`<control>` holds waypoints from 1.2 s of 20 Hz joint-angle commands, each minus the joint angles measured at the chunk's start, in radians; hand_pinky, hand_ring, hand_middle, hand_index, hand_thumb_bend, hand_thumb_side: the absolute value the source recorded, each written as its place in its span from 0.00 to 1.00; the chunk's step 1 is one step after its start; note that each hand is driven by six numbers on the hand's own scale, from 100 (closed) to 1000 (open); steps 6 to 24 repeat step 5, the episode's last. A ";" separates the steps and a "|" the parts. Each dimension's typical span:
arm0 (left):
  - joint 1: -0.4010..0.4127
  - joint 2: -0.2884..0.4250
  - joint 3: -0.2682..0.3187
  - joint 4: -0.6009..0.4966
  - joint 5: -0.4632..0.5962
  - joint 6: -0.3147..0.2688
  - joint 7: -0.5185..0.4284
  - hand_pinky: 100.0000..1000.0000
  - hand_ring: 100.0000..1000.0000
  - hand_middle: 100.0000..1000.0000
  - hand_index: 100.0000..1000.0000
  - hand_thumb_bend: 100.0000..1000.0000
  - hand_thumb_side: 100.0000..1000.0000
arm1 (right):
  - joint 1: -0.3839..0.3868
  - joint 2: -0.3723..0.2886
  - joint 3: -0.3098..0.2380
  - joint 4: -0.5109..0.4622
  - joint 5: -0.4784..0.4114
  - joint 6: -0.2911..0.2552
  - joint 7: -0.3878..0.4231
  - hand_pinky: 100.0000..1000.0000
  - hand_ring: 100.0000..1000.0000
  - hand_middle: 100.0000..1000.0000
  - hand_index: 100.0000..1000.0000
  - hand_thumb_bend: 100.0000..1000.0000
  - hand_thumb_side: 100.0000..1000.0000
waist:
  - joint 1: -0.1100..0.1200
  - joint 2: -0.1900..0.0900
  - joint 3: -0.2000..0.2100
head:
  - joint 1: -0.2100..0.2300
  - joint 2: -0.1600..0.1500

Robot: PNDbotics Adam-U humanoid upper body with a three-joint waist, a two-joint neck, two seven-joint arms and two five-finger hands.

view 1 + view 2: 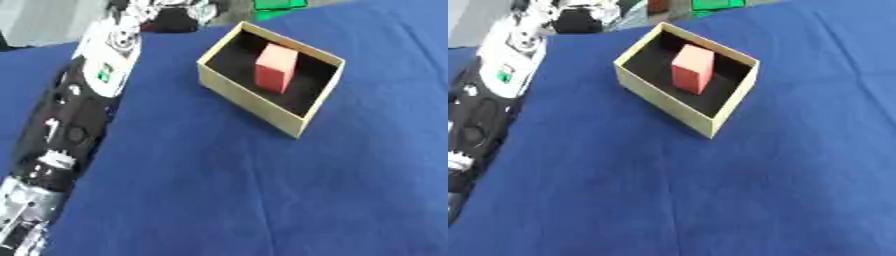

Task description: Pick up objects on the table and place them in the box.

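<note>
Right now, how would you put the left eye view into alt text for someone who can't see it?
A tan cardboard box with a dark inside sits on a blue tablecloth, holding a red block that stands upright. The robot's black and silver left arm stretches along the left side towards the far edge, where something green shows; neither hand is clearly visible.
</note>
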 commanded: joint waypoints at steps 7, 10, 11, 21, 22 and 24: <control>0.104 0.105 0.020 -0.307 0.208 0.133 0.035 0.68 0.75 0.80 0.89 0.34 0.46 | 0.014 -0.029 -0.023 -0.016 0.010 0.002 -0.018 0.79 0.77 0.75 0.80 0.00 0.94 | -0.030 -0.043 0.044 | -0.017 0.022; 0.104 0.105 0.020 -0.307 0.208 0.133 0.035 0.68 0.75 0.80 0.89 0.34 0.46 | 0.014 -0.029 -0.023 -0.016 0.010 0.002 -0.018 0.79 0.77 0.75 0.80 0.00 0.94 | -0.030 -0.043 0.044 | -0.017 0.022; 0.104 0.105 0.020 -0.307 0.208 0.133 0.035 0.68 0.75 0.80 0.89 0.34 0.46 | 0.014 -0.029 -0.023 -0.016 0.010 0.002 -0.018 0.79 0.77 0.75 0.80 0.00 0.94 | -0.030 -0.043 0.044 | -0.017 0.022; 0.104 0.105 0.020 -0.307 0.208 0.133 0.035 0.68 0.75 0.80 0.89 0.34 0.46 | 0.014 -0.029 -0.023 -0.016 0.010 0.002 -0.018 0.79 0.77 0.75 0.80 0.00 0.94 | -0.030 -0.043 0.044 | -0.017 0.022; 0.104 0.105 0.020 -0.307 0.208 0.133 0.035 0.68 0.75 0.80 0.89 0.34 0.46 | 0.014 -0.029 -0.023 -0.016 0.010 0.002 -0.018 0.79 0.77 0.75 0.80 0.00 0.94 | -0.030 -0.043 0.044 | -0.017 0.022; 0.104 0.105 0.020 -0.307 0.208 0.133 0.035 0.68 0.75 0.80 0.89 0.34 0.46 | 0.014 -0.029 -0.023 -0.016 0.010 0.002 -0.018 0.79 0.77 0.75 0.80 0.00 0.94 | -0.030 -0.043 0.044 | -0.017 0.022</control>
